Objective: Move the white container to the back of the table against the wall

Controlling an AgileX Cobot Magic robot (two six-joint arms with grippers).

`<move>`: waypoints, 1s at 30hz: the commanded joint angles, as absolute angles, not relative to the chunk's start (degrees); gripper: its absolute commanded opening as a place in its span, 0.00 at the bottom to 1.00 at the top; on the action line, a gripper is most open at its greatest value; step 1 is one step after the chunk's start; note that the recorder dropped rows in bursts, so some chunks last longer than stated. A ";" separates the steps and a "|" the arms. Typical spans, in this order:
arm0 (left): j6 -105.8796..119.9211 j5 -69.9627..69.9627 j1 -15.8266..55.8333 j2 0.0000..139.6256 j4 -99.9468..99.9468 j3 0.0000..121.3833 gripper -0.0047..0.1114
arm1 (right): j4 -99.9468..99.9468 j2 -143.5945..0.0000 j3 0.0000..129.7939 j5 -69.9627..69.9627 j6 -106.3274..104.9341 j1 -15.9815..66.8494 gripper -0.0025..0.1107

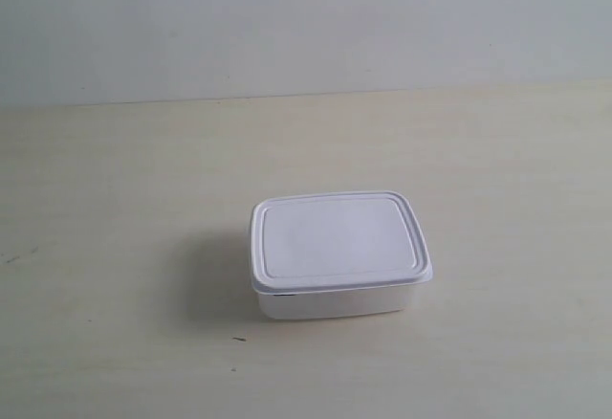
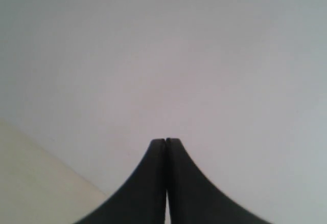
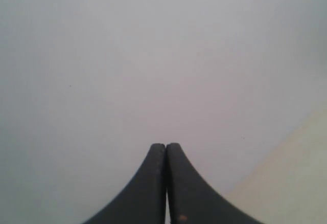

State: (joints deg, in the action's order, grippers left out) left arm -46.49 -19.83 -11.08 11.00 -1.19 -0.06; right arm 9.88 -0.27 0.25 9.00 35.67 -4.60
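Container on table — well off wall

One white container, one table, one wall; two grippers, left gripper, right gripper

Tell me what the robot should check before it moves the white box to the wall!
1. Lid sits flat on the white container: ok.
2. Table between container and wall shows nothing in the way: ok.
3. Container against the wall: not ok, it stands well forward of it.
4. Left gripper open for a grasp: not ok, shut and facing the wall.
5. Right gripper open: not ok, shut too.
6. Which arm is nearer the container: cannot tell, no arm shows in the exterior view.
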 commanded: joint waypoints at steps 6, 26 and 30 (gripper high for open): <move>-59.53 -23.17 -6.29 11.45 -11.78 0.00 0.04 | 0.57 0.00 0.00 4.19 37.50 -2.67 0.02; -110.97 -37.78 -6.19 11.45 -72.43 0.00 0.04 | -11.82 -29.17 2.64 5.80 37.52 28.23 0.02; -113.16 -39.63 -6.19 11.45 -74.66 0.00 0.04 | -12.90 -37.00 5.14 5.70 37.52 32.80 0.02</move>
State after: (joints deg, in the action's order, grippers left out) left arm -111.14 -38.08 -6.54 11.23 -72.48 -0.06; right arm -11.67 -32.23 3.30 5.30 37.53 30.19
